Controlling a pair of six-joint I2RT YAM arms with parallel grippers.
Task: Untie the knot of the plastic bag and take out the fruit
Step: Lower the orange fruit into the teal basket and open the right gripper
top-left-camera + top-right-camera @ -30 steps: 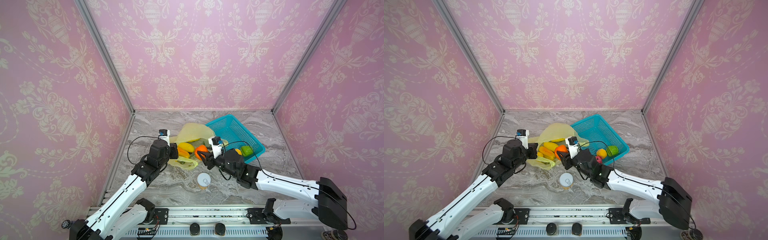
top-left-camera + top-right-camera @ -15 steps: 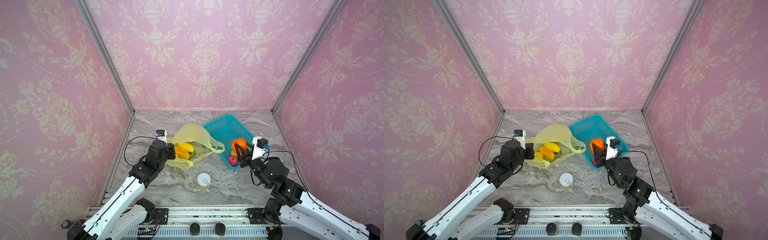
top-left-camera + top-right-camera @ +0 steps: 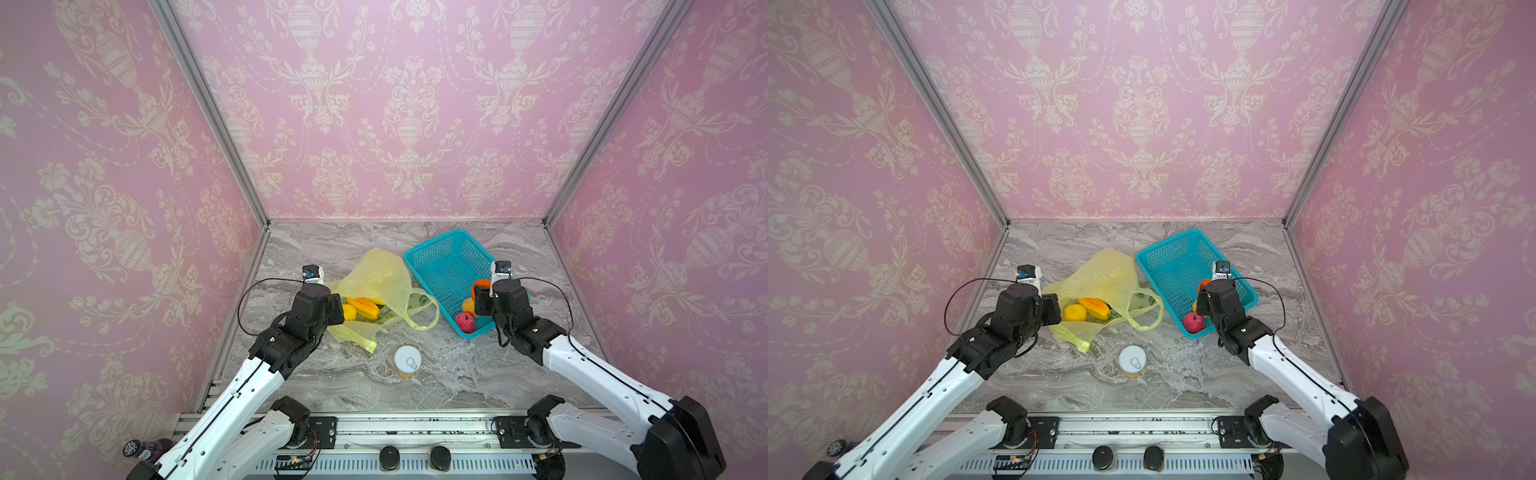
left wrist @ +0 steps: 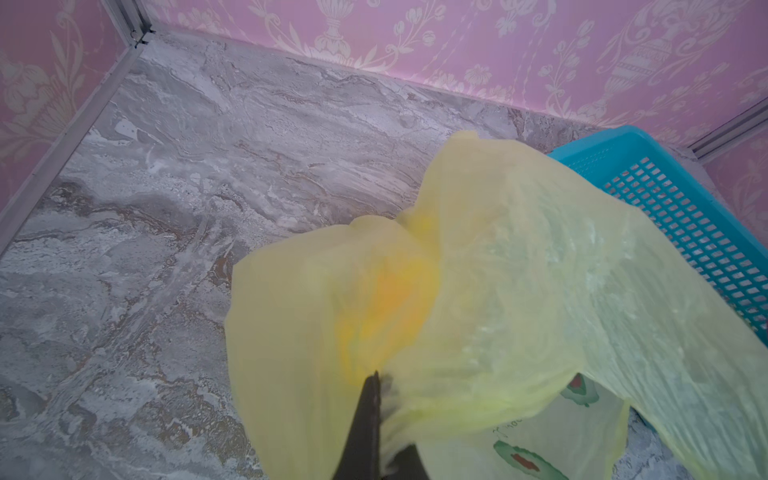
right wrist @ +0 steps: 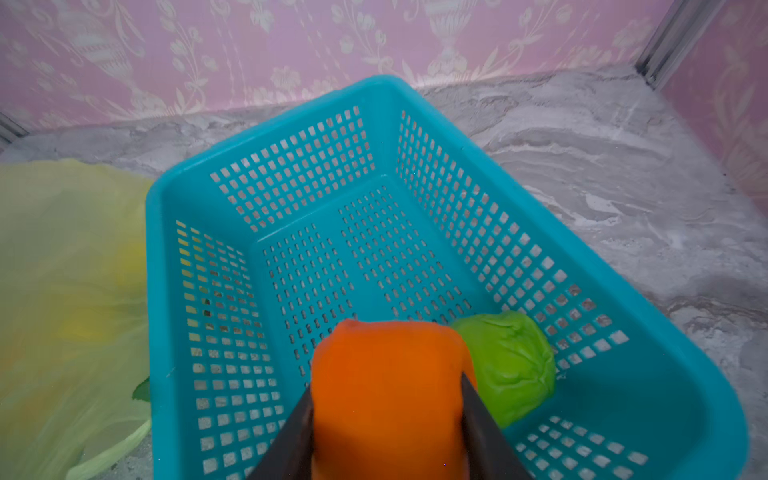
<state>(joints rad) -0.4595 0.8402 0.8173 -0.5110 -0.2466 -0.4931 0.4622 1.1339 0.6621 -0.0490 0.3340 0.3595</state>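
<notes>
Fruit on the move: the right gripper, which a second ago was reaching into the plastic bag at the middle of the desk, now hangs over the near end of the turquoise basket towards the desk's far right corner, its jaws part-open and clamped on either side of an orange fruit. A green fruit lies in the basket just beside it, with a pink-red one and an orange round close by. The left gripper, fully closed, still pinches the bag's rim on the side towards the desk's left edge, holding the mouth agape; the handle loop lies slack, the knot apparently undone. A lemon and an oblong yellow-orange piece remain inside, so the emptying looks about half done, with a release into the basket the likely next step
</notes>
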